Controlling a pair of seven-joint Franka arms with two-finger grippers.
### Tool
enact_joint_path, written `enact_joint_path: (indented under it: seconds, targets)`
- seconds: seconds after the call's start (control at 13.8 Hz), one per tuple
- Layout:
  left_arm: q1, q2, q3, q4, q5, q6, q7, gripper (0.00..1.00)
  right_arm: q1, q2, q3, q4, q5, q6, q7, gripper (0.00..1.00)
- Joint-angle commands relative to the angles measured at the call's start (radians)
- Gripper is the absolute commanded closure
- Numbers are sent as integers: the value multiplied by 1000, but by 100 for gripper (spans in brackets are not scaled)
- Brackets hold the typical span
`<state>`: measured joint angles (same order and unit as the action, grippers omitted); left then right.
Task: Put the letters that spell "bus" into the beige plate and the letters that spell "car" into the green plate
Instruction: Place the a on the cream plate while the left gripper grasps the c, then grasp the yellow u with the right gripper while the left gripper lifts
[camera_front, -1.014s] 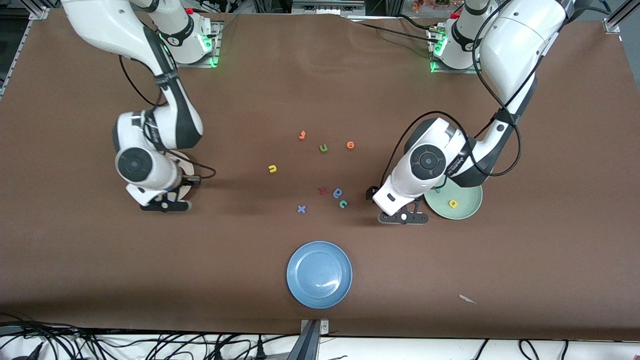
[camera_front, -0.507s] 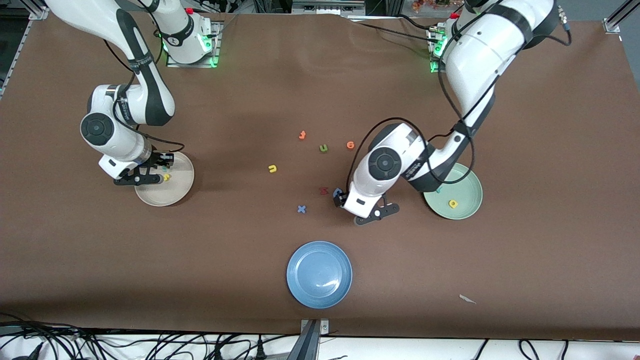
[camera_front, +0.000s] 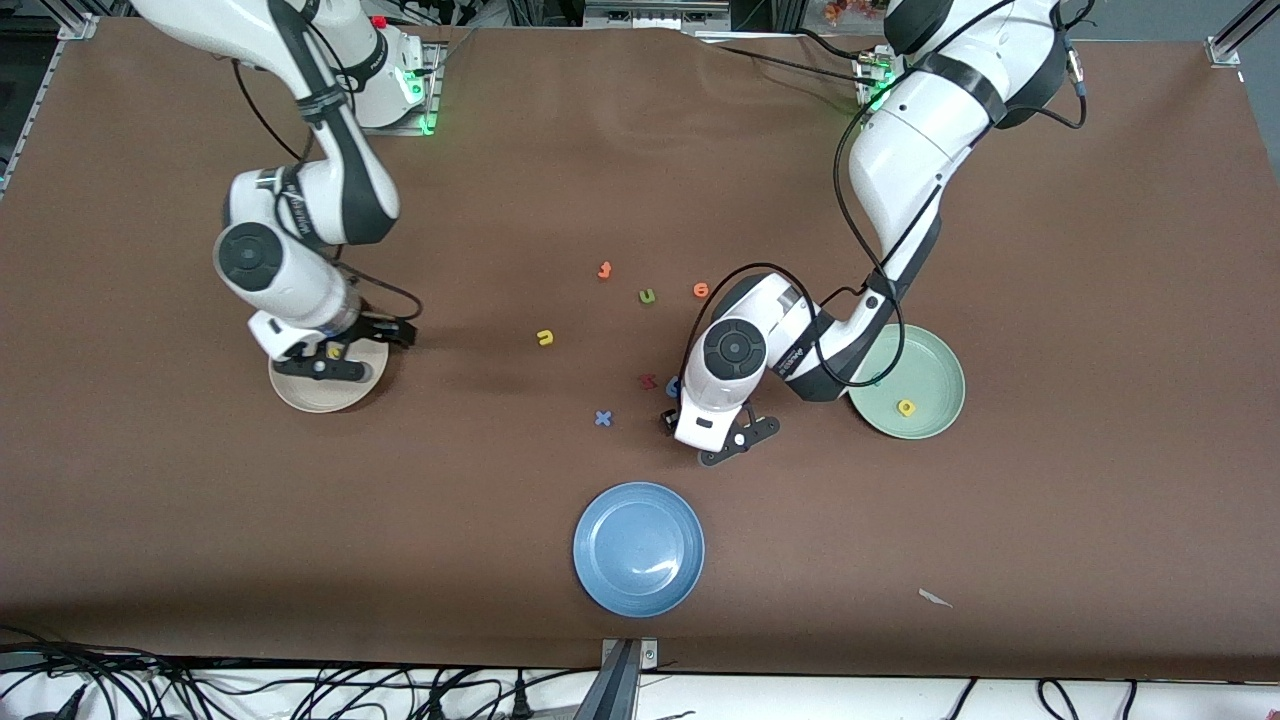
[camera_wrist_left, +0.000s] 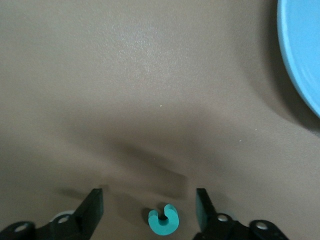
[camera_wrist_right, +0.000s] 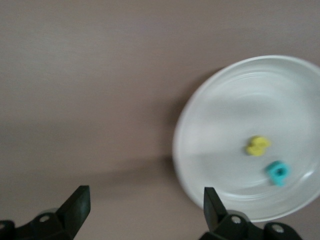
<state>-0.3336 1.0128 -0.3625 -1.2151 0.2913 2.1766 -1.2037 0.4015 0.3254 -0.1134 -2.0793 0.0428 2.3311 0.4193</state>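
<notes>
I've got a brown table (camera_front: 500, 150) covered edge to edge with matte cloth, slightly rippled near the bases. Cable bundles run along the white ledge nearest the front camera, and metal framing shows at the corners.

The left gripper (camera_wrist_left: 150, 212) sits low over the table between the blue plate (camera_front: 639, 549) and the loose letters. Its fingers (camera_wrist_left: 91, 210) are spread on both sides of the teal c (camera_wrist_left: 163, 221), not touching it. The c lies flat on the cloth.

The right gripper (camera_wrist_right: 142, 207) hangs over the beige plate (camera_front: 290, 392), jaws wide apart and holding nothing. In the right wrist view, the yellow s (camera_wrist_right: 258, 146) and the teal b (camera_wrist_right: 277, 172) lie in that plate, close together.

The green plate (camera_front: 935, 360) sits toward the left arm's end, with the yellow a (camera_front: 905, 407) in it and a teal bit at its rim, half hidden by the arm.

The yellow-orange u (camera_front: 545, 338) is loose on the cloth mid-table. Farther from the camera are the orange t (camera_front: 604, 270), the olive-green u (camera_front: 647, 296) and an orange round letter (camera_front: 701, 290). A red letter (camera_front: 647, 381) and a blue x (camera_front: 602, 418) lie beside the left wrist. A white scrap (camera_front: 935, 598) lies near the front edge.
</notes>
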Motion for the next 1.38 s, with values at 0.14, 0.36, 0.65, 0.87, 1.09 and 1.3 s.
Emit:
enact_joint_path:
  seconds: [0.14, 0.36, 0.65, 0.87, 1.09, 1.3]
  targets:
    - [-41, 23, 14, 35, -40, 0, -8, 35, 13, 125, 144, 123, 16, 10, 263, 0]
    - [-39, 21, 14, 25, -40, 2, -7, 35, 83, 200, 144, 192, 12, 14, 269, 0]
    - [-38, 21, 14, 26, -38, 2, 6, 52, 148, 250, 144, 220, 2, 54, 334, 0]
    - [-35, 23, 14, 25, -40, 2, 7, 69, 160, 277, 144, 219, 2, 97, 335, 0]
    - [-33, 23, 14, 23, -40, 2, 6, 82, 158, 293, 144, 219, 14, 123, 335, 6]
    - [-25, 10, 14, 25, -37, -1, 10, 84, 160, 302, 144, 220, 16, 126, 337, 19]
